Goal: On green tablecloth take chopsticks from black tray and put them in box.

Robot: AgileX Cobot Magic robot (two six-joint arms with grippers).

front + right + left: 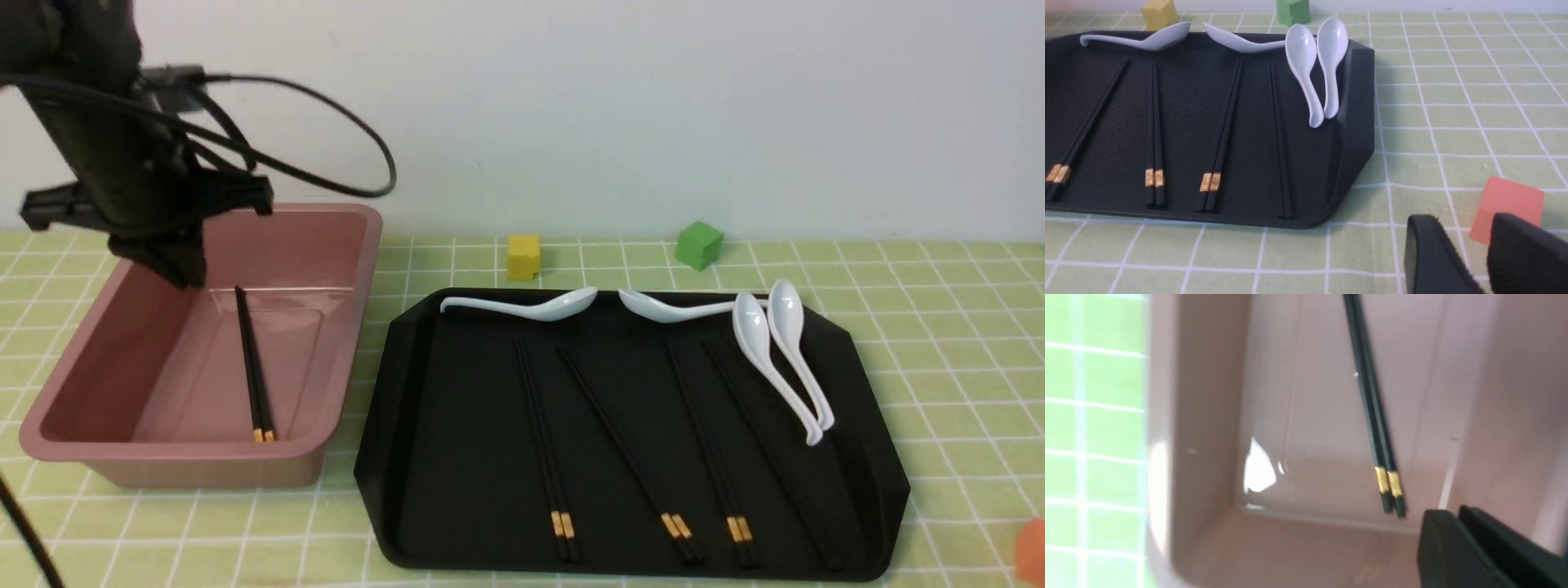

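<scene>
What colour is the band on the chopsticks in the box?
Gold band, clearest in left wrist view.

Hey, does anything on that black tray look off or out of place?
The rightmost chopsticks pair on the black tray shows no gold band at its near end, unlike the other three pairs. Nothing looks spilled or broken.

You've got the green tablecloth point(939, 327) carrying everything: the box point(188, 453) on the left, the black tray point(457, 457) just beside it, a yellow block point(523, 257) and a green block point(699, 245) behind the tray, and an orange block point(1030, 551) at the near right.
</scene>
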